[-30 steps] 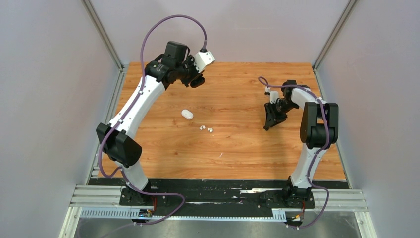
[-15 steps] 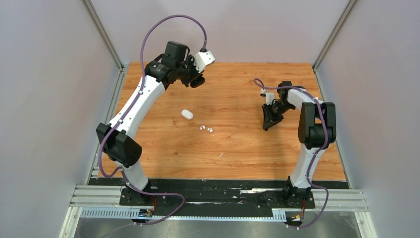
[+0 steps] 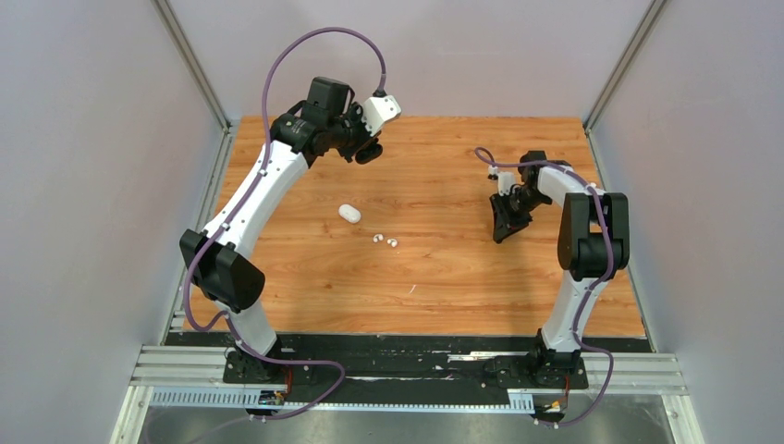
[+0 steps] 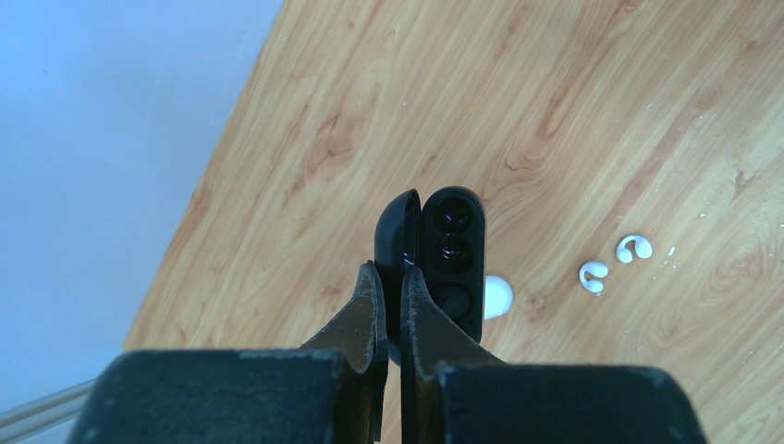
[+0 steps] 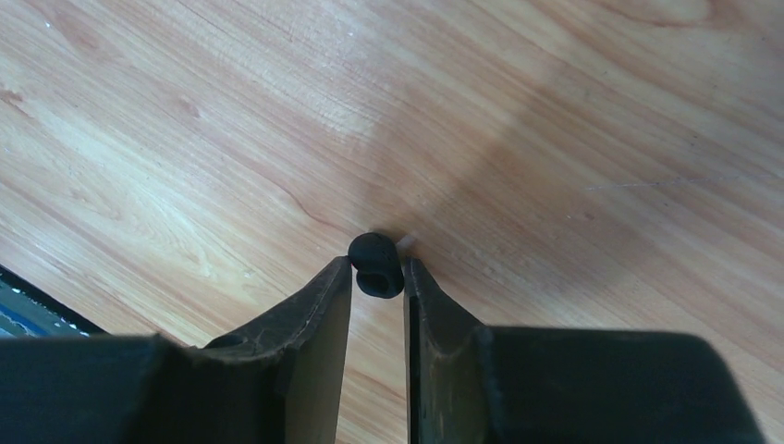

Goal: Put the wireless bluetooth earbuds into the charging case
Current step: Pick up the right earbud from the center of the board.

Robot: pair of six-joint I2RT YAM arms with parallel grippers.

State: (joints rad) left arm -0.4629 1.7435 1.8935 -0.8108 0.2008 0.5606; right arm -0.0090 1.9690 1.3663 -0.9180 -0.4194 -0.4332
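Partly seen, partly covered

From the left wrist, the white case peeks from behind the black case, whose lower end the left gripper covers; its glossy wells are too dark to read. From the right wrist, the right gripper flanks a black earbud, its near side hidden, contact unclear.

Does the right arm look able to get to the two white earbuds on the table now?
Likely reachable: the table between the right end effector and the white earbuds is bare. But a black earbud sits between its fingertips, so it is hardly free to take them.
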